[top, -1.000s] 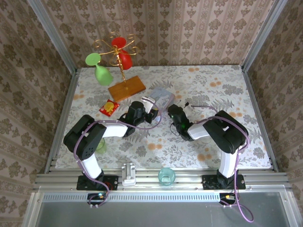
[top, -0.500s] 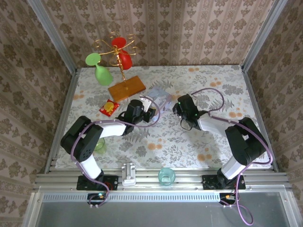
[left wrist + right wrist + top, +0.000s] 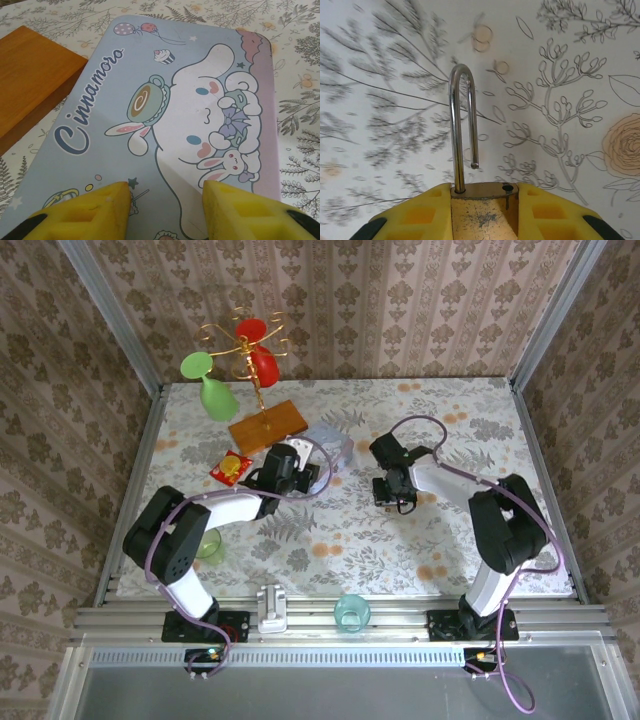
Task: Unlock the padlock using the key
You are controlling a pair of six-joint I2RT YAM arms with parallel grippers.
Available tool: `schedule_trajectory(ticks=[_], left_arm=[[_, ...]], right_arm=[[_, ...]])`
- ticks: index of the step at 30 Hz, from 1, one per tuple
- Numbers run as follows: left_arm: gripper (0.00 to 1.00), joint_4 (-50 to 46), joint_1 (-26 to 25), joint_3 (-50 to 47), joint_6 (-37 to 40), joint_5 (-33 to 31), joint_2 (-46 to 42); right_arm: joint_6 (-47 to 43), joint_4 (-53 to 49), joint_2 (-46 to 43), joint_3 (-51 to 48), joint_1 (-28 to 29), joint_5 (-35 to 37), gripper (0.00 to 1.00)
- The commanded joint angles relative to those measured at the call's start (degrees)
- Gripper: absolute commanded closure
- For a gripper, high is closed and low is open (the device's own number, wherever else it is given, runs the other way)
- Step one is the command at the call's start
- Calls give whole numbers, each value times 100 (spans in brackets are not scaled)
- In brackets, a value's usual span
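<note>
Fingers of the right gripper clench the brass padlock, shackle free at one end. Left gripper fingers stand apart above the Cinnamoroll tin.

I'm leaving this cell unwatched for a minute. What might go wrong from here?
The right gripper holds the padlock by its body only, with the shackle open; it may twist or slip out. The left gripper hangs open close over the tin; lowering could shove it against the wooden base.
</note>
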Motion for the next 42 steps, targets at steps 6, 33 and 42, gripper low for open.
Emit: schedule_trajectory(ticks=[6,33,42], left_arm=[[57,-1374,239,-332,-112,-247,113],[56,-1169,239,-392,-211,36,-56],[56,-1223,122,-313,-188,-106,-4]], right_arm=[[-565,-541,305,204,-348,-5,76],[-382,253,296,-345,-1479,-2389,83],[-675,-257,159,-347,-1148,-428,80]])
